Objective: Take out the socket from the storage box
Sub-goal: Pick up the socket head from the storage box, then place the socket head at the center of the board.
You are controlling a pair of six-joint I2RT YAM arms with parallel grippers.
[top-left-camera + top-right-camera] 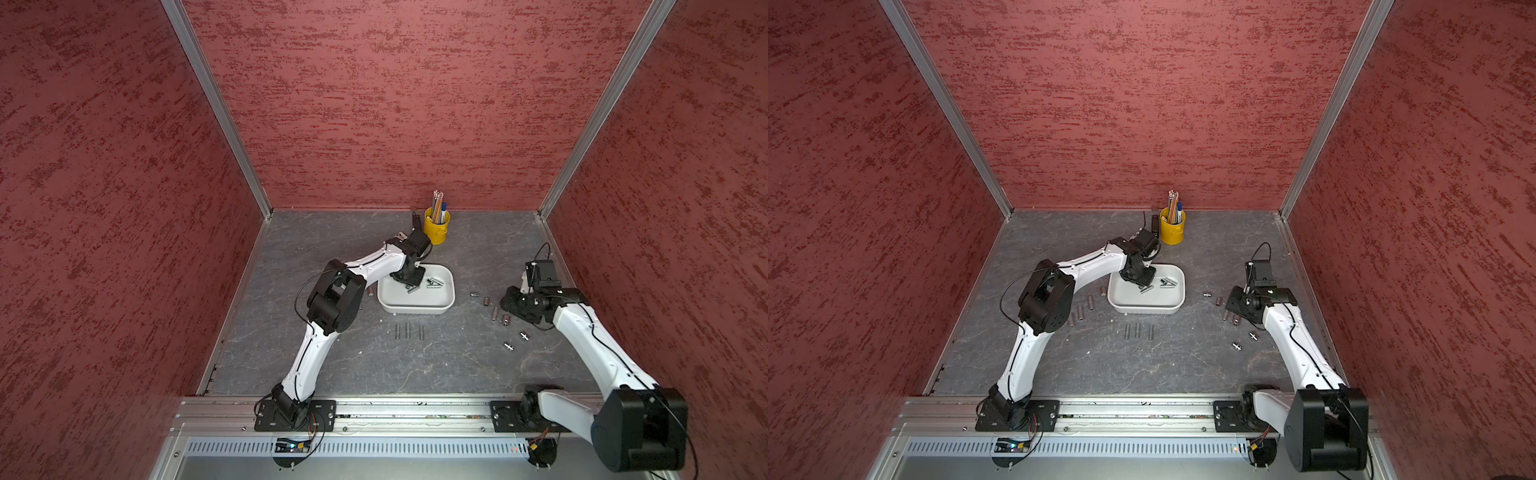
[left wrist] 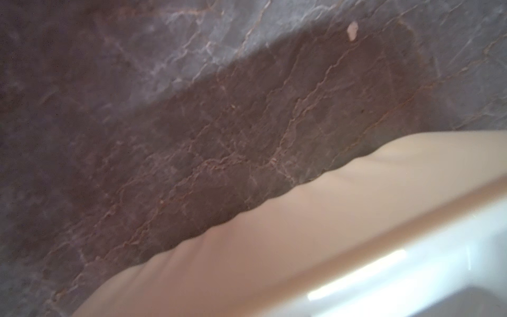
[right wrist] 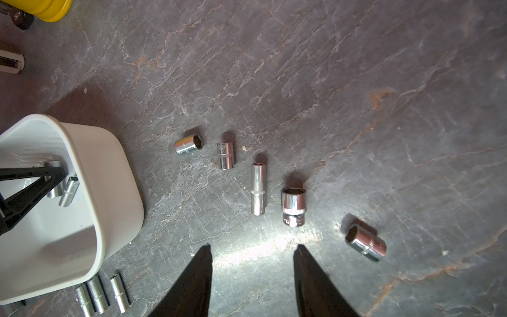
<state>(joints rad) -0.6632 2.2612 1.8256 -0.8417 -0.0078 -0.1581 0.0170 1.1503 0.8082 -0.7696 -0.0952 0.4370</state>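
Over the grey table (image 1: 332, 361), in both top views, the storage box (image 1: 415, 308) (image 1: 1144, 308) sat near the middle, in front of a yellow pen cup (image 1: 437, 232). The left gripper (image 1: 409, 283) (image 1: 1140, 281) pointed down inside the box, its tips at a socket (image 1: 414, 289) on the box floor. Spare sockets (image 1: 435, 282) lay beside it. The right gripper (image 1: 510, 302) (image 1: 1231, 305) hung to the box's right, well apart from it. Three slim sockets (image 1: 409, 331) lay in a row in front of the box.

Through the left wrist camera, all blurred, only the table (image 2: 192, 137) and the box's outer wall (image 2: 301, 233) showed, with no fingers in sight.

Through the right wrist camera, the right gripper (image 3: 253, 247) stood half open with nothing between its fingers, above bare table. Five loose sockets (image 3: 258, 189) fanned out just beyond the tips. Inside the box (image 3: 109, 175), the left gripper (image 3: 59, 173) narrowed to a point against the socket (image 3: 53, 189). Whether it pinched that socket could not be told. A second socket (image 3: 69, 192) lay just beside.
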